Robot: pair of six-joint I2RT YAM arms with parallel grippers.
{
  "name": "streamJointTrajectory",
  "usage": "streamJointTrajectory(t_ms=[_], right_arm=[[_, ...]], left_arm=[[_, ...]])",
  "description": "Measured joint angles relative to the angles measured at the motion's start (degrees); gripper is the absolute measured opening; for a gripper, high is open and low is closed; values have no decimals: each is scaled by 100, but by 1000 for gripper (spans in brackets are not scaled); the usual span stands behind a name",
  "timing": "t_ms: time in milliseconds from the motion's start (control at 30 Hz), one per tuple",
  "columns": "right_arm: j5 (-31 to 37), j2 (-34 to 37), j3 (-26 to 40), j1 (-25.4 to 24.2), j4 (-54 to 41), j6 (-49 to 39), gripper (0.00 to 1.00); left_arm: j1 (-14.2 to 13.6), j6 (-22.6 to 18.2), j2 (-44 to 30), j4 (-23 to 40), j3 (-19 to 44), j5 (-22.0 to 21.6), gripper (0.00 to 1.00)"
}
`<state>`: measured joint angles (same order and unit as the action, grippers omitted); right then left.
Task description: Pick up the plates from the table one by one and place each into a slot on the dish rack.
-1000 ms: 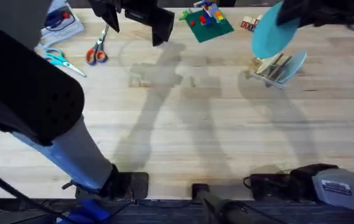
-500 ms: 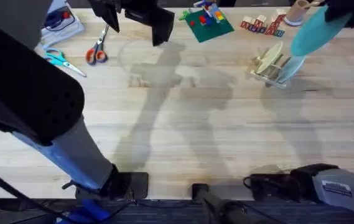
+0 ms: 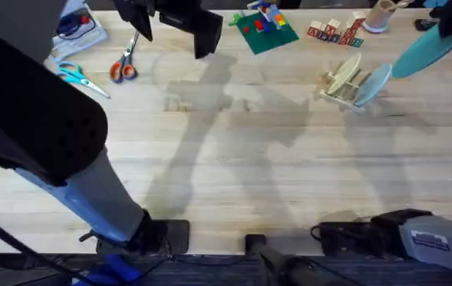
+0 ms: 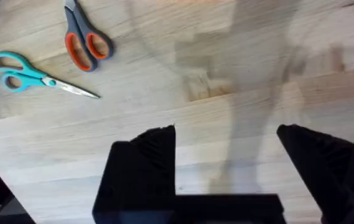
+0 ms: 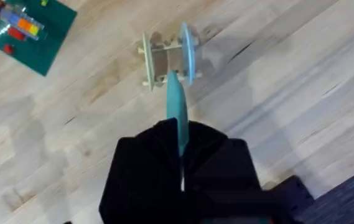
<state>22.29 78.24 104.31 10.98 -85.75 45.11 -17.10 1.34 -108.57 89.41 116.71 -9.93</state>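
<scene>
Tabletop [image 3: 289, 175] → dish rack [image 3: 343, 82], pale blue plate [image 3: 375, 83] already slotted at its right end. Right tool [image 5: 180, 163] clamps teal plate [image 5: 177, 121] edge-on, held above the rack. Plate's long axis points at the rack; align with a free slot, lower straight. Left tool [image 4: 226, 158] wide open, holding nothing.

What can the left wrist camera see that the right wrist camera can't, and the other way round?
Left wrist alone: two pairs of scissors, orange-handled and teal-handled, with the open left gripper over bare wood. Right wrist alone: the right gripper shut on the teal plate, edge-on above the rack, which holds the pale blue plate, plus a green board. Both: the table.
</scene>
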Motion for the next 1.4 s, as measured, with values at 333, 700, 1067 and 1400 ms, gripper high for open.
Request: streamJointTrajectory(t_ms=[333, 700, 1067, 1400], right_arm=[[275, 356, 9, -16, 518, -634, 31], [431, 1082, 9, -497, 646, -787, 31], [129, 1736, 9, -797, 655, -894, 32], [-231, 2151, 9, -971, 719, -1236, 31]], left_arm=[[0, 0, 0, 0, 0, 0, 993], [0, 0, 0, 0, 0, 0, 993], [0, 0, 0, 0, 0, 0, 993], [0, 0, 0, 0, 0, 0, 993]])
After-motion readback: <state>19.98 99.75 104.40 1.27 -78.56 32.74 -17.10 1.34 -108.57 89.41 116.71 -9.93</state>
